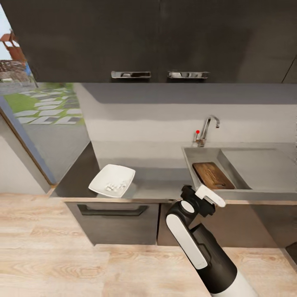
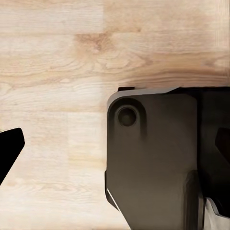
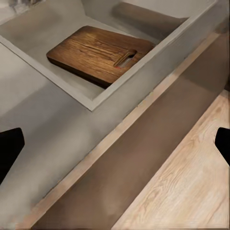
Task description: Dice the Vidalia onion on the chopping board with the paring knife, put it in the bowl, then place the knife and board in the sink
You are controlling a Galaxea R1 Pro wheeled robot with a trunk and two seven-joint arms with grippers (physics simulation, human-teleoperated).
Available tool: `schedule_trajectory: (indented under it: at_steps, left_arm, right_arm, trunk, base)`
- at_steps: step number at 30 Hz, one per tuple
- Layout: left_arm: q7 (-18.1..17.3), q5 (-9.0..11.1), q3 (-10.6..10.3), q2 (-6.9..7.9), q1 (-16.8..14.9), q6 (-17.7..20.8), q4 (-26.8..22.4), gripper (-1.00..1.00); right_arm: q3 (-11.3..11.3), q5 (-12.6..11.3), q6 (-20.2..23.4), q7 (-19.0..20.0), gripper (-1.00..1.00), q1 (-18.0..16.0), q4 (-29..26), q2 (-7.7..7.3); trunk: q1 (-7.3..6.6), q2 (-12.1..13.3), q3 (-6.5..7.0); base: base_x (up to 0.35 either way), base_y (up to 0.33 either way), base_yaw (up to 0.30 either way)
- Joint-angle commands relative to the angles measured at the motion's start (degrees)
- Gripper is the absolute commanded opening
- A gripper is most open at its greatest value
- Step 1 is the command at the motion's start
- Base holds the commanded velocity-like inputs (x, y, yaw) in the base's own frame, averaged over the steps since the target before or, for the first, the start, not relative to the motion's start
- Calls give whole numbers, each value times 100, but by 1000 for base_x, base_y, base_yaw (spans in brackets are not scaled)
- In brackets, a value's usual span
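Over the counter in the head view, the chopping board (image 1: pixel 213 175) already lies in the sink (image 1: pixel 264 171), in its main basin below the tap (image 1: pixel 207 128), and the bowl (image 1: pixel 112 180) sits on the countertop (image 1: pixel 159 181) with pale diced pieces (image 1: pixel 114 187) inside. The right gripper (image 1: pixel 211 196) hangs at the counter's front edge, just short of the board. By my reading the task is near its end; the paring knife is not visible to me, so the next move calls for finding it.

From the left wrist, the left gripper (image 2: pixel 115 143) points at the wood floor (image 2: pixel 57 57) beside a dark robot part (image 2: pixel 153 158), fingertips wide apart and empty.

From the right wrist, the board lies flat in the basin, fingertips spread and empty; nothing blocks the way
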Motion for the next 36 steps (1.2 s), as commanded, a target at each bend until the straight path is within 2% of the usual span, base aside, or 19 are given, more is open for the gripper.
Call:
schedule_trajectory:
  at_steps: [1,10,12,13,14,15,16,18,20,22,24,27,30,31,33,36]
  left_arm:
    - [43,61,-37,9,-2,-23,-8,100]
    - [43,61,-38,9,-2,-23,-7,100]
    - [43,61,-35,9,-2,-23,-8,100]
    - [43,61,-36,9,-2,-23,-8,100]
    - [43,61,-34,9,-2,-23,-8,100]
    - [43,61,-32,9,-2,-23,-8,100]
    - [43,61,-33,9,-2,-23,-8,100]
    - [43,61,-31,10,-2,-21,-8,100]
    - [43,61,-30,13,-2,-22,-8,100]
    - [43,61,-30,16,-2,-20,-8,100]
    - [43,61,-30,17,-2,-21,-8,100]
    - [43,61,-30,17,-2,-22,-1,100]
    - [43,61,-30,18,-2,-21,8,100]
    - [43,61,-30,18,-2,-22,8,100]
    - [43,61,-30,18,-2,-21,9,100]
    - [43,61,-30,18,-2,-22,10,100]
  right_arm:
    - [4,-32,2,-35,100,-6,0,-26]
    - [4,-61,-125,-30,100,36,45,-297]
    - [5,-59,-299,20,100,47,67,-403]
    - [36,-55,-525,40,100,57,92,-536]
    - [120,-57,-619,46,100,71,118,-599]
    - [267,-57,-709,52,100,97,158,-659]
    - [570,-61,-879,52,100,133,247,-764]
    - [956,-102,-1213,53,100,154,368,-946]
    - [1468,-368,-1762,53,100,166,488,-1286]
    - [1865,-594,-2050,53,100,168,642,-1491]
    - [2416,-795,-2444,53,100,169,901,-1625]
    - [3260,-941,-3136,60,100,169,1518,-1711]
    - [3890,-1020,-3774,244,100,170,2212,-1735]
    - [4047,-1112,-3941,340,100,170,2409,-1737]
    - [4363,-1412,-4230,544,100,170,2777,-1739]
    - [4941,-2094,-4663,1102,100,170,3398,-1741]
  trunk:
    - [0,-12,-10]
    - [0,-12,-10]
    - [0,-12,-10]
    - [0,-12,-10]
    - [0,-12,-10]
    - [0,-12,-10]
    - [0,-12,-10]
    - [0,-12,-10]
    - [0,-12,-10]
    - [0,-12,-10]
    - [0,-12,-10]
    - [0,-12,-10]
    - [0,-12,-10]
    - [0,-12,-10]
    - [0,-12,-10]
    - [0,-12,-10]
  base:
    - [-294,0,0]
    - [-215,0,0]
    - [-28,0,0]
    - [-9,0,0]
    - [-6,0,0]
    - [-4,0,0]
    - [-2,0,0]
    - [-1,0,0]
    - [0,0,0]
    - [0,0,0]
    - [0,0,0]
    - [0,0,0]
    - [0,0,0]
    - [0,0,0]
    - [0,0,0]
    - [0,0,0]
